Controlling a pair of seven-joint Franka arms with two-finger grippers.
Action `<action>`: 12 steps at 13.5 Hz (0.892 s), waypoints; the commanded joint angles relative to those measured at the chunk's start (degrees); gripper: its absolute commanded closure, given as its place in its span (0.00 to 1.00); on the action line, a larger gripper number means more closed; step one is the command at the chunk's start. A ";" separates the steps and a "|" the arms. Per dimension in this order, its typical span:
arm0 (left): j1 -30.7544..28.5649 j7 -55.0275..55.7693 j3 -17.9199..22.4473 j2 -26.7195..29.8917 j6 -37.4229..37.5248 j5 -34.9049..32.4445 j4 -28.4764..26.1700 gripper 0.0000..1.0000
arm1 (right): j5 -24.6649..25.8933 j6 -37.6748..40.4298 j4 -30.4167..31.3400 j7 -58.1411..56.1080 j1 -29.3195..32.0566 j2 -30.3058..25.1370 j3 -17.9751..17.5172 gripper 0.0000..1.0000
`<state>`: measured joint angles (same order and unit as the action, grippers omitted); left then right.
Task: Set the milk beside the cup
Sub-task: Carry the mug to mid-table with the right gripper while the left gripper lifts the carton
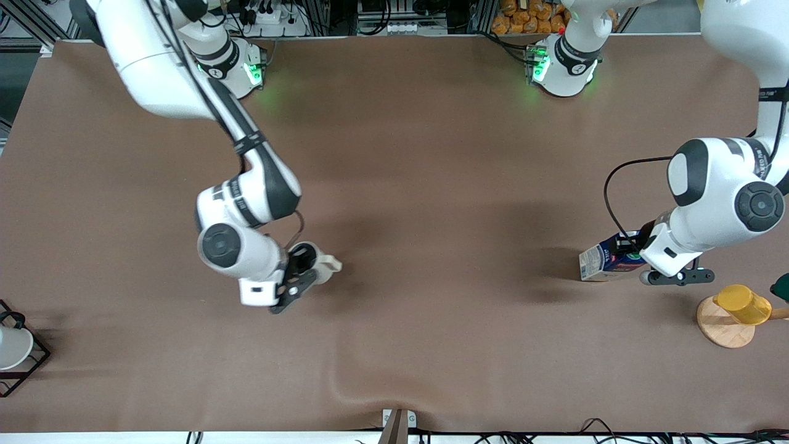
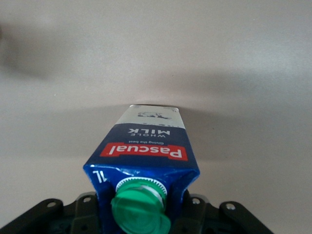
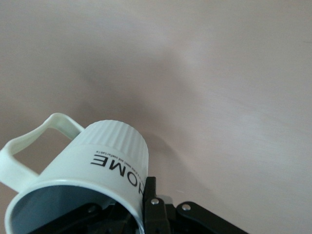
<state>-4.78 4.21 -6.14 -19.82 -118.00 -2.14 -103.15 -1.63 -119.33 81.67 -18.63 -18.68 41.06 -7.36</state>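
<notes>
The milk (image 1: 607,259), a dark blue carton with a red label and a green cap, hangs tilted in my left gripper (image 1: 632,248) over the left arm's end of the table, with its pale base pointing toward the right arm's end. In the left wrist view the black fingers (image 2: 87,210) press both sides of the carton's top (image 2: 144,153) by the cap. My right gripper (image 1: 302,266) is shut on the rim of the cream-white cup (image 1: 319,262), which it holds tilted over the table. In the right wrist view one finger (image 3: 152,204) is outside the cup (image 3: 109,156) and the other is inside.
A yellow cup (image 1: 743,304) lies on a round wooden stand (image 1: 721,330) at the left arm's end, nearer to the front camera than the milk. A white cup (image 1: 12,346) sits in a black wire rack (image 1: 38,357) at the right arm's end. The brown cloth has a ridge (image 1: 370,385) near its front edge.
</notes>
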 commanded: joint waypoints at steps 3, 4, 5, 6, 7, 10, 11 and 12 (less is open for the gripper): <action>0.12 3.69 -1.86 3.56 11.10 -1.38 4.26 0.53 | 1.01 -1.17 -0.28 10.77 -11.36 2.09 1.03 1.00; 0.03 4.84 -2.99 3.56 14.00 -1.38 5.75 0.53 | 2.76 -1.26 -0.28 13.33 -12.60 2.44 1.03 1.00; 0.03 6.50 -3.87 3.74 16.46 -1.38 7.16 0.53 | 3.91 -1.34 -0.37 15.53 -13.92 3.05 0.94 1.00; 0.03 8.08 -4.66 4.26 18.58 -1.38 8.05 0.53 | 3.92 -1.61 -0.72 16.94 -14.98 3.84 1.03 1.00; 0.03 9.23 -5.63 4.88 20.08 -1.38 8.84 0.53 | 4.00 -2.74 -0.81 18.00 -15.68 4.46 1.03 1.00; -0.06 11.87 -7.56 6.98 23.68 -0.94 9.46 0.53 | 4.18 -5.30 -0.63 18.89 -16.48 4.82 1.12 0.11; -0.06 13.27 -8.27 7.17 24.31 -0.59 9.46 0.53 | 4.27 -5.04 -0.63 19.41 -16.48 4.29 1.46 0.00; -0.06 14.94 -9.67 7.25 24.40 -0.50 9.29 0.53 | 4.09 -4.60 -0.54 21.24 -16.48 3.50 1.64 0.00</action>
<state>-4.56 16.13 -13.69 -13.51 -95.13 -2.17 -93.75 1.53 -124.17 81.79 -0.45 -34.68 44.97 -6.52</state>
